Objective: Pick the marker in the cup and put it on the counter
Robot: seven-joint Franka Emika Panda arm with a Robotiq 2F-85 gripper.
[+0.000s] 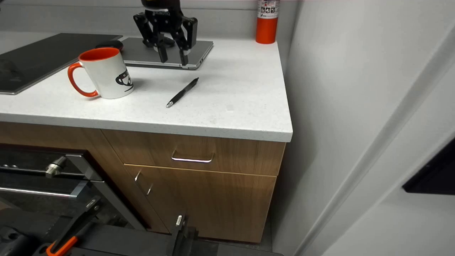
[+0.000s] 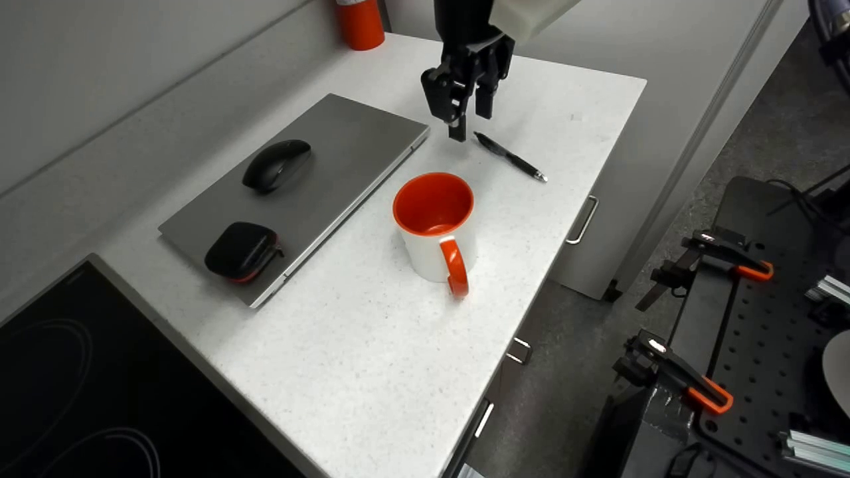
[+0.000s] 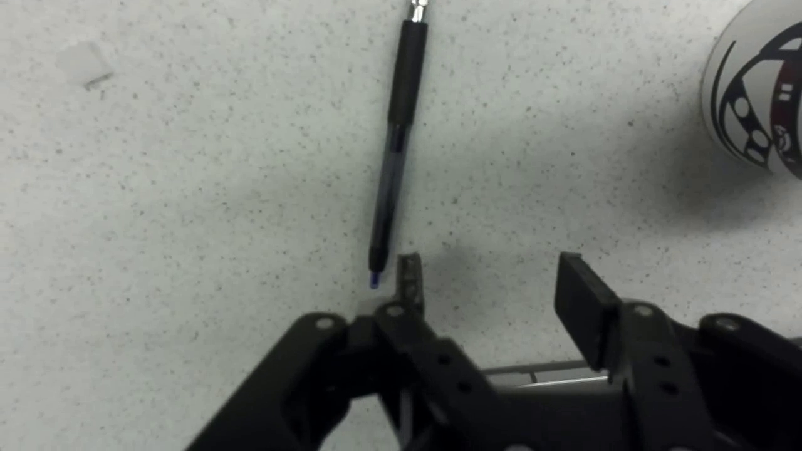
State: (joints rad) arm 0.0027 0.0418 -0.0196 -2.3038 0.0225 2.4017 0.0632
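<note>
Ok so your surface (image 1: 241, 89) carries the lot, and the end effector (image 1: 174, 60) hangs above it, fingers (image 3: 410, 275) spread wide with nothing between them. The mug (image 1: 105, 76) stands upright off to one side, not touching it. Then the marker (image 1: 182, 92) (more of a click pen tbh): it's lying flat on the surface, not in the mug, so going by the task you're probably done and only need to back off. If you do want to grab it, watch the wrist view: the marker is outside the gap, just past the finger farther from the mug, and its long axis runs from there toward the front edge of the surface. So shift away from the mug and toward that edge. At least it lies square-ish to how the fingers close. Hard to make out: anything above the end effector is cut off in both exterior views, fingertip height is tough to judge, the mug is cropped in the wrist view, and the marker's silver end (image 3: 418, 10) runs out at its top
</note>
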